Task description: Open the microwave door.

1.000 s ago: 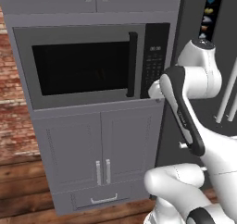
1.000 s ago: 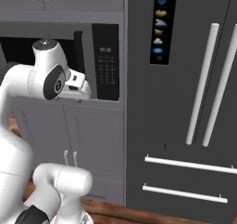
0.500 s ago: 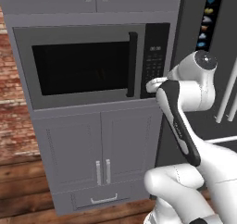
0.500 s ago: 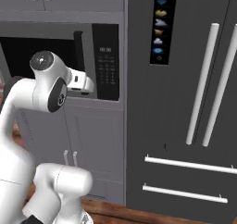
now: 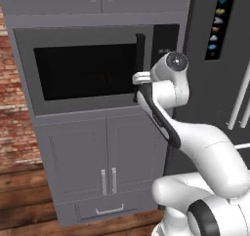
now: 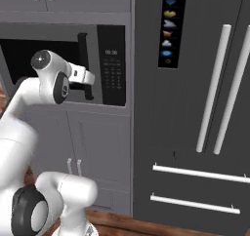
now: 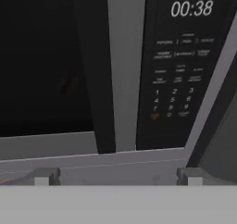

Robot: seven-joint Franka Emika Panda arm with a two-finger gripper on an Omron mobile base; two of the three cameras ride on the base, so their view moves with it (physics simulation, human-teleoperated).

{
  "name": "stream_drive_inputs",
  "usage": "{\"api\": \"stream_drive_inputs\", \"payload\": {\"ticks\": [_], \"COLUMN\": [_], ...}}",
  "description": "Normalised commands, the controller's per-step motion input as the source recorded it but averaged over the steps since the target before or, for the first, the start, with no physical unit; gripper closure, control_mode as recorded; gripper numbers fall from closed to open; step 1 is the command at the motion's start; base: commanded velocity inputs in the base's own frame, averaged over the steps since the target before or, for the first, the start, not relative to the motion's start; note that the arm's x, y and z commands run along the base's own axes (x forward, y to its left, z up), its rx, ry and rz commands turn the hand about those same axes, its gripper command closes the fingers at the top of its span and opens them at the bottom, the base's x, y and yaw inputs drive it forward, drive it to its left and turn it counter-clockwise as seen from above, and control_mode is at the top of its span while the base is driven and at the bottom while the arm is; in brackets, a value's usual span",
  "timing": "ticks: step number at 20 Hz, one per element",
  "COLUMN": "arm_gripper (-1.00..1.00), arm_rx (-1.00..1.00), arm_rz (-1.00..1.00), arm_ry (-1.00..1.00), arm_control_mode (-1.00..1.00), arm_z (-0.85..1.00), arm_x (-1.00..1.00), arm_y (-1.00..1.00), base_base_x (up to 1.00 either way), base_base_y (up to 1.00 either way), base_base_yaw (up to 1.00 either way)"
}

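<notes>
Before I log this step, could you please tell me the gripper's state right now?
Gripper: open, fingers spread wide, holding nothing, close before the microwave door.

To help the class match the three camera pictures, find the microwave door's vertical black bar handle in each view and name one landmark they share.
Left base view: the handle stands at the right end of the microwave door, close by the gripper.
Right base view: the handle is left of centre, beside the black button panel.
Hand view: the handle runs down left of centre.
Shared landmark: the button panel, right of the handle.
</notes>
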Motion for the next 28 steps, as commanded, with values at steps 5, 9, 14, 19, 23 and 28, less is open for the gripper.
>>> {"api": "stream_drive_inputs", "payload": {"ticks": [5,9,14,19,23,28], "arm_gripper": [-1.00,-1.00,-1.00,-1.00,-1.00,-1.00], "arm_rx": [0.00,0.00,0.01,0.00,0.00,0.00], "arm_rz": [0.00,0.00,0.02,0.00,0.00,0.00], "arm_ry": [0.02,-0.02,-0.02,0.00,0.00,0.00], "arm_control_mode": [-1.00,-1.00,-1.00,-1.00,-1.00,-1.00], "arm_z": [0.00,-0.28,-0.12,0.00,0.00,-0.06], "arm_x": [0.55,0.35,0.44,0.59,0.57,0.53], "arm_y": [0.02,0.00,0.05,0.10,0.13,0.04], "base_base_x": [0.00,0.00,0.00,0.00,0.00,0.00], "base_base_y": [0.00,0.00,0.00,0.00,0.00,0.00], "base_base_yaw": [0.00,0.00,0.00,0.00,0.00,0.00]}}
